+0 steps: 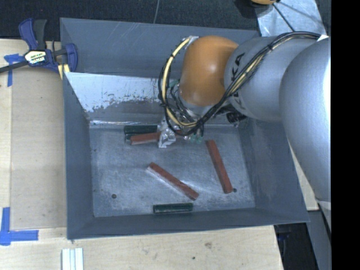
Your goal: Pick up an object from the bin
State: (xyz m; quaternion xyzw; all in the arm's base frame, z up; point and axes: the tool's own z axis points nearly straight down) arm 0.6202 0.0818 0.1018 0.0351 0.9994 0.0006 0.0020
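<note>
Step in hand seems the grasp: gripper (pixel 166 138) sits low by the far wall (pixel 124 94), at the right end of a red-brown stick (pixel 145 140) beside a dark stick (pixel 139 130); open or closed I cannot tell. Next: secure hold, lift straight up. Count: 3 red-brown sticks, 2 dark sticks, incl. those two.

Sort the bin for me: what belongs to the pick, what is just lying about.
Job: tool; back brown stick and back dark stick, right beside it.
Lying about: middle brown stick; right brown stick; front dark stick.
</note>
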